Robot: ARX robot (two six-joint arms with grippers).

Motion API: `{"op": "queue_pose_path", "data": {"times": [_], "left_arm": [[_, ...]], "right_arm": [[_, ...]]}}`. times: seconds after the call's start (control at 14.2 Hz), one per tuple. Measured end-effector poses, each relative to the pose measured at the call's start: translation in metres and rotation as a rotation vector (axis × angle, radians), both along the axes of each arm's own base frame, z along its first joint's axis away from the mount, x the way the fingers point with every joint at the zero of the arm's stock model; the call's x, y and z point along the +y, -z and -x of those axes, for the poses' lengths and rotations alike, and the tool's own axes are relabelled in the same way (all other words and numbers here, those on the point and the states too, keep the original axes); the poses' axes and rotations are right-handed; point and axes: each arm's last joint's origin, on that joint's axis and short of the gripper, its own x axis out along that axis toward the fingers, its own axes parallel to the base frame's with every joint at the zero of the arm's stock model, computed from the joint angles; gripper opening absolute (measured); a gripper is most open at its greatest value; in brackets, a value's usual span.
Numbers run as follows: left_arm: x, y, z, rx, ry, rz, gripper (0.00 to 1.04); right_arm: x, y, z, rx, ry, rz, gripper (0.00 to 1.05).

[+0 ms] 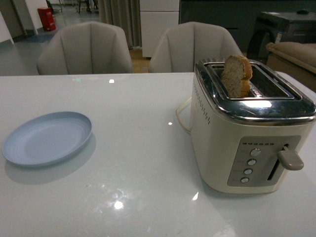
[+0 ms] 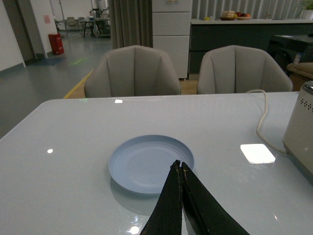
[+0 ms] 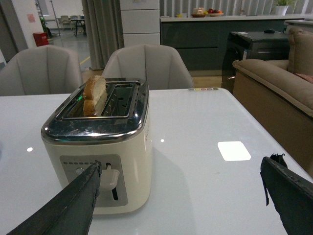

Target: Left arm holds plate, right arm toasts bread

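The left gripper (image 2: 179, 165) has its black fingers pressed together with nothing between them, the tips held high, well short of the pale blue plate (image 2: 146, 161), which lies flat on the white table (image 1: 138, 148). Well to the right stands the cream toaster (image 1: 247, 133), the bread (image 1: 236, 76) poking up from its left slot. The right gripper (image 3: 181, 186) is spread wide and empty, its fingers higher than the toaster's lever (image 3: 110, 177) and well back from it.
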Motion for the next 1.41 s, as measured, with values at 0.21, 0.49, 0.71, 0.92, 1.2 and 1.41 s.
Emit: {"op": "queue_pose_path", "data": {"times": [0.21, 0.49, 0.71, 0.92, 1.2, 1.41], "left_arm": [[0.0, 0.0, 0.001, 0.0, 0.0, 0.0, 0.02], [0.0, 0.001, 0.012, -0.008, 0.002, 0.0, 0.02], [0.0, 0.003, 0.012, 0.009, 0.0, 0.0, 0.02], [0.0, 0.004, 0.012, 0.013, 0.0, 0.0, 0.04], [0.0, 0.004, 0.012, 0.013, 0.0, 0.0, 0.56], [0.0, 0.004, 0.012, 0.013, 0.0, 0.0, 0.98]], "right_arm": [[0.0, 0.0, 0.0, 0.0, 0.0, 0.0, 0.98], [0.0, 0.0, 0.0, 0.0, 0.0, 0.0, 0.98], [0.0, 0.0, 0.0, 0.0, 0.0, 0.0, 0.98], [0.0, 0.0, 0.0, -0.001, 0.0, 0.0, 0.98], [0.0, 0.0, 0.0, -0.001, 0.0, 0.0, 0.98], [0.0, 0.0, 0.0, 0.0, 0.0, 0.0, 0.98]]}}
